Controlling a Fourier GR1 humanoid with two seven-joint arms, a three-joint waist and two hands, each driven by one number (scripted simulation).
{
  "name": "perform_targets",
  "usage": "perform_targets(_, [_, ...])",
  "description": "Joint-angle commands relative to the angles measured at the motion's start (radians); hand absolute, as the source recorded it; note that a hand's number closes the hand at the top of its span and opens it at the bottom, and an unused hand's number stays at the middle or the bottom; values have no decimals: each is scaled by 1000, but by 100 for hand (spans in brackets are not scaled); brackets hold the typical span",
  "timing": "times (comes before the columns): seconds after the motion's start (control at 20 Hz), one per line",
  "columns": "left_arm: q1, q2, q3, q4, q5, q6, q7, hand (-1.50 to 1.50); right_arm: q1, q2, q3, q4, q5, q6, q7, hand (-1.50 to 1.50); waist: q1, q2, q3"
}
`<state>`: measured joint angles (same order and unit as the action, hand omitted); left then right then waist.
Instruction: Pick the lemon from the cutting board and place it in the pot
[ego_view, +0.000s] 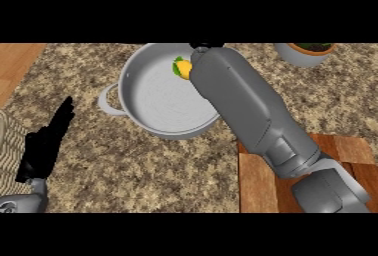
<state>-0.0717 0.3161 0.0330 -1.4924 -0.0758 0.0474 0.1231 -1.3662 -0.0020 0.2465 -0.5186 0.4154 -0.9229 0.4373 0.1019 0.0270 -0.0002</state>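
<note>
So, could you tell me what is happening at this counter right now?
The robot's right arm reaches from the wooden cutting board across the grey pot. The lemon shows beside the arm's far end, over the pot's far inner side; the right hand is mostly hidden, so its hold cannot be judged. The left hand rests open at the view's left edge. A potted plant stands beyond.

The right forearm lies slantwise over the pot, covering its right rim and blocking entry from that side. The pot's left half stays open from above. A plant pot stands near the far right. Bare counter stretches between pot and left hand.
</note>
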Motion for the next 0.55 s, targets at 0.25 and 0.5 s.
perform_targets(0.25, [44, -17, 17, -5, -11, 16, 3, 0, 144, 2, 121, -209, -274, -41, -90, -150, -56, -23, 0])
perform_targets(0.5, [57, -5, 72, 28, 10, 9, -36, 0, 340, 2, 215, -388, -277, -115, -120, -150, -93, -29, 0])
